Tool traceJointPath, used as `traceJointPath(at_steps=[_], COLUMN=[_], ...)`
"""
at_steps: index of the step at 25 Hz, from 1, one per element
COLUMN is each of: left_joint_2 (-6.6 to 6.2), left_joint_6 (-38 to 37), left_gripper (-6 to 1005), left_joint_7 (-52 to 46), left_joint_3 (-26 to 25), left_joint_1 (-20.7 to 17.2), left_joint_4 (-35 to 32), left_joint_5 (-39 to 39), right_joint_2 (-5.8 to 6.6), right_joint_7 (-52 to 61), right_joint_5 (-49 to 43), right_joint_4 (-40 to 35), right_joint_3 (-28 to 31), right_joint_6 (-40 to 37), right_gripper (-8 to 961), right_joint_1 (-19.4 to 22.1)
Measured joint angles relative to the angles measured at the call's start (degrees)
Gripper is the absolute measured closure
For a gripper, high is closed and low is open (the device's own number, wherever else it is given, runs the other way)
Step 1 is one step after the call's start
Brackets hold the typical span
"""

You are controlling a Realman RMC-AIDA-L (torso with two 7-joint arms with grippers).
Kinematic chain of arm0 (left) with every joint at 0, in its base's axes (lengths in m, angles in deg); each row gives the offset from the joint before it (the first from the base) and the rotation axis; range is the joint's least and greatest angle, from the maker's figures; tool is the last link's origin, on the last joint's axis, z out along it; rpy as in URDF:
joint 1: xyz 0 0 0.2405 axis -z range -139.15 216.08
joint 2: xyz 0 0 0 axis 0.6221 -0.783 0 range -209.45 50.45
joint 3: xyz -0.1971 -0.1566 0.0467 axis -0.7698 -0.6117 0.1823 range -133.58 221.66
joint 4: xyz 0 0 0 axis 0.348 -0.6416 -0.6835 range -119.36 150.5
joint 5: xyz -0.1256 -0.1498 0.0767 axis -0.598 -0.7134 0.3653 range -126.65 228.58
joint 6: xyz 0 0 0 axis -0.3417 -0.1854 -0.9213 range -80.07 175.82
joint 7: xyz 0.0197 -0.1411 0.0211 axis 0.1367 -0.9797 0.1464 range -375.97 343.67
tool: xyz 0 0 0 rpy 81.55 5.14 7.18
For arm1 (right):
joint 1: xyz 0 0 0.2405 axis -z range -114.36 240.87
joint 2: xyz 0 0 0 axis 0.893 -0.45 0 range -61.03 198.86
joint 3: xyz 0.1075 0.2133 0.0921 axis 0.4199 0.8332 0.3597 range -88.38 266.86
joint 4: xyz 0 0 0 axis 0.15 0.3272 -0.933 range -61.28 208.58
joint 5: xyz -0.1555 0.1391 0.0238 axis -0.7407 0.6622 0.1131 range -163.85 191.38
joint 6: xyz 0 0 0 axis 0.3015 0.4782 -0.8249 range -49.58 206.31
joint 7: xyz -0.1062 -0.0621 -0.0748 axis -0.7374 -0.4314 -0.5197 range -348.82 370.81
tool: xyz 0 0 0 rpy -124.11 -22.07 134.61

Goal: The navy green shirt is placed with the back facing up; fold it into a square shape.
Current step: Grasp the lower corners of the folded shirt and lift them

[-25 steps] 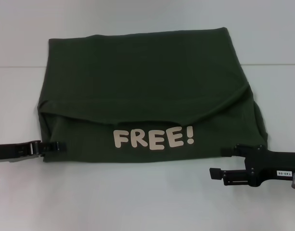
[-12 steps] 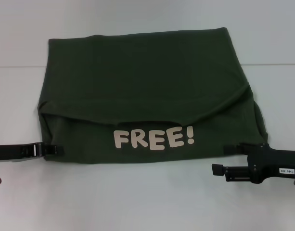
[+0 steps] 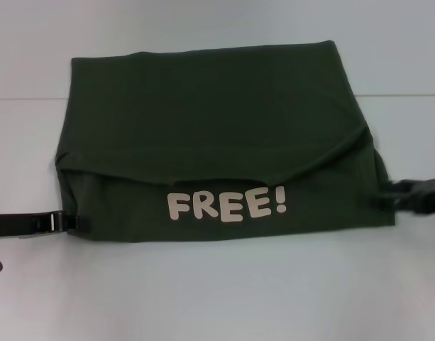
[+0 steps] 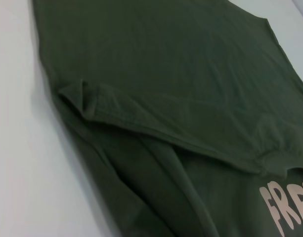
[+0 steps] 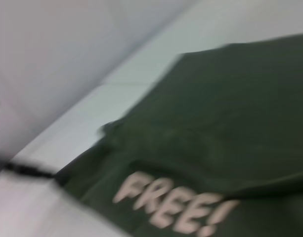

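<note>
While folded, navy green shirt [image 3: 217, 135] widthwise.

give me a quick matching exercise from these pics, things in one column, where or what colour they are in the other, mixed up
Things:
1. navy green shirt
2. FREE! lettering
3. left end effector
4. right end effector

Descriptions:
A. at the shirt's near left corner
B. cream, on the shirt's near strip
C. dark olive, folded on the white table
D. blurred, by the shirt's right edge

Pairs: 1-C, 2-B, 3-A, 4-D
</note>
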Motion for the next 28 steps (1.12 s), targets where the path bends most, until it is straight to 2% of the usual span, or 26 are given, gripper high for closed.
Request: traceJointPath(at_steps=[2,6,8,11,15,21,28], left_joint_2=[0.0,-0.04,-0.07,-0.08,-0.09,-0.09,-0.16], left_joint_6=[0.0,-0.2,-0.2,-0.6,-0.7,-1.0,-1.0], left_gripper=[971,971,971,971,971,971,970], left_joint_7=[0.3,0.3,0.4,0.9,1.1,1.2,1.2], left_joint_3=[0.0,-0.1,-0.2,-0.2,-0.2,-0.4,-0.4], left_joint_1=[0.0,0.0,0.0,0.0,0.0,0.0,0.0], left_joint_4=[0.0,0.0,0.0,-0.1,-0.1,-0.1,-0.3], left_joint_5=[0.0,0.0,0.0,-0.1,-0.1,-0.1,-0.2], right_joint_2=[1.39,4.93,5.74,5.06,3.69,1.86,0.65], right_joint_7=[11.6,31.9,36.1,37.5,36.9,36.8,36.5], right_joint_5=[-3.5,-14.8,-21.1,-27.8,-30.6,-31.0,-31.0], right_joint_4=[-5.1,-9.3,-9.1,-8.3,-3.4,0.4,2.7], right_joint_3=[-0.4,-0.9,-0.8,-0.9,-2.6,-5.4,-6.3], right_joint_6=[-0.3,-2.8,-4.0,-3.4,0.3,5.2,8.6], right_gripper=[51,53,53,54,56,58,61], right_joint_1=[-0.7,-4.7,-7.5,-10.6,-13.4,-14.6,-15.4])
